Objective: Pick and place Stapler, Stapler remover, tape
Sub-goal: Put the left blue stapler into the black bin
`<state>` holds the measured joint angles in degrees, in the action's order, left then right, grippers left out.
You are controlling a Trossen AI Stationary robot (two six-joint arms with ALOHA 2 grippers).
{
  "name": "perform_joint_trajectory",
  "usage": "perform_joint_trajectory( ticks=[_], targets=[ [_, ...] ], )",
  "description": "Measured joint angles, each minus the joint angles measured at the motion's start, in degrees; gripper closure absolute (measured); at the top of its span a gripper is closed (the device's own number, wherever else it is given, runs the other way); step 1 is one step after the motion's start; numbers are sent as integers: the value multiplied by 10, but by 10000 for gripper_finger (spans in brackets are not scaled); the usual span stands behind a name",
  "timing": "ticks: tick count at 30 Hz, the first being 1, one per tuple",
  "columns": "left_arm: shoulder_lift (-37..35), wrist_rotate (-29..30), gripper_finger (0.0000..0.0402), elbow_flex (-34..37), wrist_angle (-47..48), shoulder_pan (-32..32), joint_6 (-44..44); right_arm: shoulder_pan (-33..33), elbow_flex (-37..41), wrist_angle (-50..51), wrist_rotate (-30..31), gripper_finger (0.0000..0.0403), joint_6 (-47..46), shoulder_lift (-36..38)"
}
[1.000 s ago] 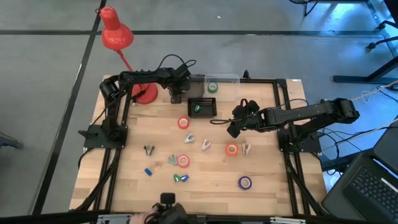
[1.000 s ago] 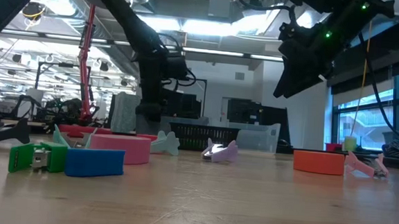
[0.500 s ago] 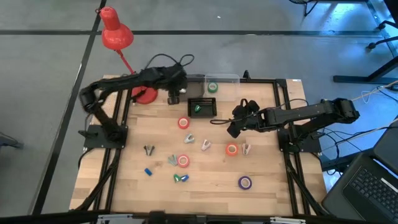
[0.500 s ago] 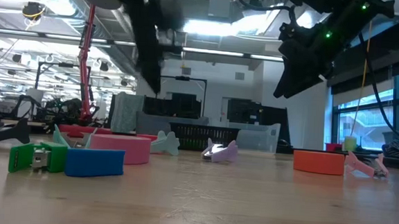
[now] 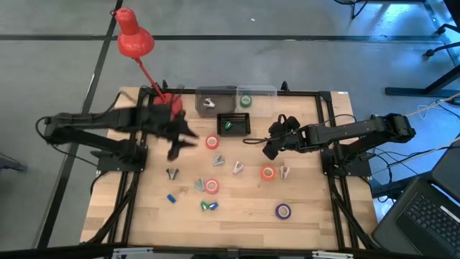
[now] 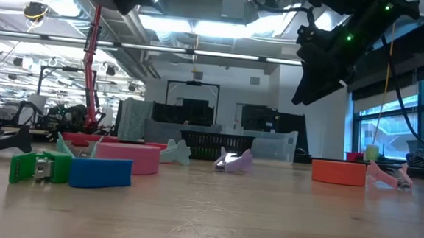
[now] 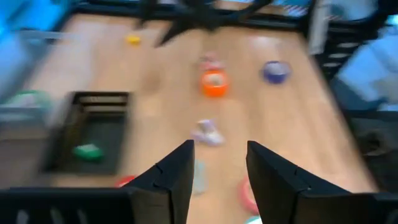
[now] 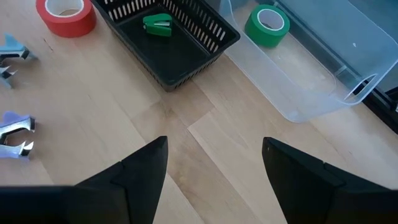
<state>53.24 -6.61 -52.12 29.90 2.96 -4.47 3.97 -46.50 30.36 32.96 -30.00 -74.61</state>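
Now between picks: your left gripper [image 5: 175,150], left of centre, has fingers apart and empty. Red tape roll [image 5: 212,142] lies just right of it. Centre, descend, close; right gripper [image 5: 269,151] waits open.

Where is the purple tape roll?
In the high view, the purple tape roll lies on the table's near right part, alone, below the orange tape roll.

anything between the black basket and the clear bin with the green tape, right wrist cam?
Nothing. In the right wrist view the black basket sits right up against the clear bin holding the green tape.
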Motion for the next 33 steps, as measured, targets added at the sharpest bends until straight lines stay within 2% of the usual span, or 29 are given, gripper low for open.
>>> perform_joint_trajectory(
  ticks=[6, 9, 11, 15, 22, 28, 33],
  targets=[
    [1, 140, 262, 126, -115, -129, -109, 0, 0, -23, -2, 139, 1, 0],
    [32, 180, 261, 163, -141, -166, -163, 0, 0, -25, -2, 139, 2, 0],
    [58, 186, 261, 171, -150, -183, -186, 0, 0, -23, -2, 139, 3, 0],
    [110, 166, 261, 172, -158, -217, -169, 0, 0, -23, -4, 139, 5, 0],
    [196, 86, 261, 171, -158, -273, -97, 0, 0, -24, -7, 139, 4, 0],
    [218, 41, 261, 170, -105, -311, -157, 0, 0, -26, -7, 139, 2, 0],
    [218, 11, 261, 140, -31, -344, -203, 0, 0, -29, -17, 139, -11, 0]
  ],
)
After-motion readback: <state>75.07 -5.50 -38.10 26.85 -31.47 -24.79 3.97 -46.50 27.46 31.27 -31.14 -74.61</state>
